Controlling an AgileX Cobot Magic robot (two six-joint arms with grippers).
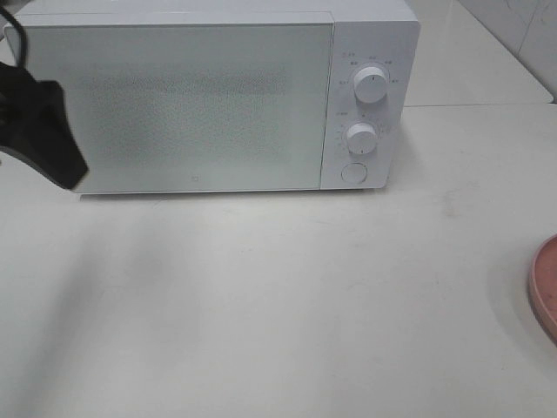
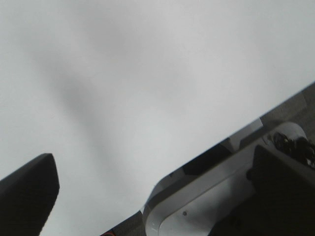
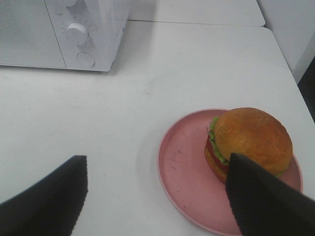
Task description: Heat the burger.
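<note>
Hovering at nine o'clock, the black left gripper [image 1: 39,131] stands wide apart, empty, before the shut white microwave [image 1: 209,96]. Right gripper [image 3: 157,196] gapes wide, empty, above the golden-bunned round burger [image 3: 248,142] on the flat pink plate [image 3: 184,167], three o'clock.

In the high view the pink plate [image 1: 546,287] is cut off by the right edge, the burger out of frame; the microwave's [image 1: 209,96] dial markings are too small to read.
</note>
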